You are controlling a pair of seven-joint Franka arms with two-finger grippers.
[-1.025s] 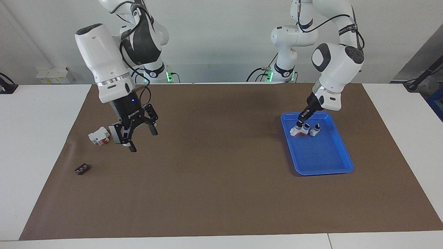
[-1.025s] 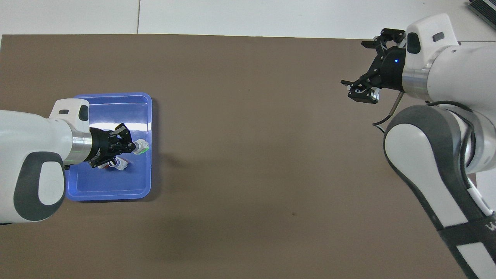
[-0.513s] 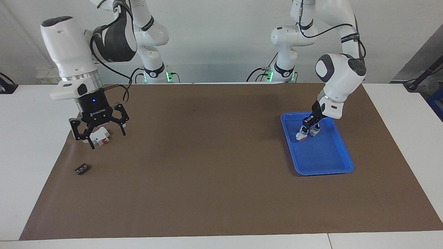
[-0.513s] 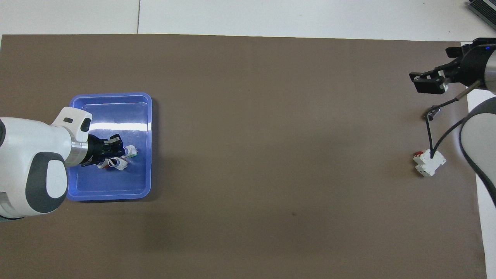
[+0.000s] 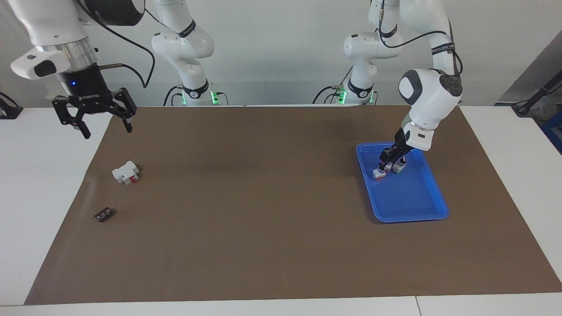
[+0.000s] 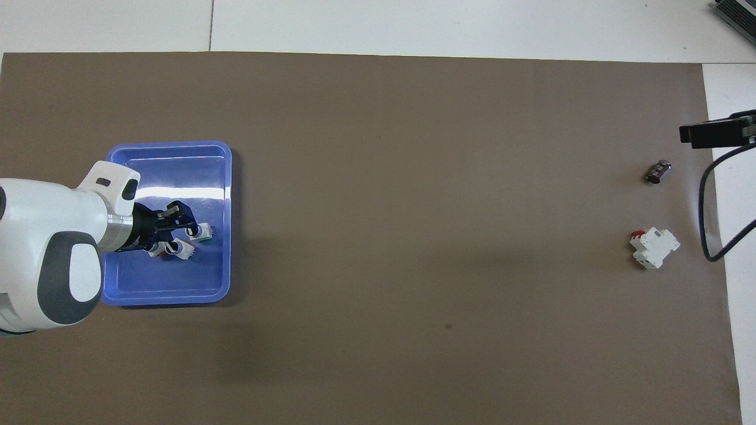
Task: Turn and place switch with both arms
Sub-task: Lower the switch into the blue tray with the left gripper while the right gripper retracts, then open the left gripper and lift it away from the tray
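The switch (image 6: 201,233) lay in the blue tray (image 6: 229,177), just beside the red-base switch (image 6: 177,250) and a bit more toward the right arm's end of the table. The tray sat on the brown mat (image 5: 263,197) at the left arm's end.

The left gripper (image 5: 388,161) was low inside the tray, right at the three switches. You couldn't tell from either view whether it was open or shut, or whether it had hold of the switch or only touched it.

Judged from that, the task looked nearly done: the switch was at its place in the tray, so the turn and the handover btw. arms were prob. finished. What was left, as far as it showed: confirm the release, lift the left arm clear w/o knocking any of the three switches, and park it.

The right gripper (image 5: 109,131) was up in the air over the mat's edge at the right arm's end, spread wide and empty, so that arm waited. Under and near it lay the white-and-red block (image 5: 126,172) and a small dark part (image 5: 104,215), both well apart from the tray. Neither was part of your job.
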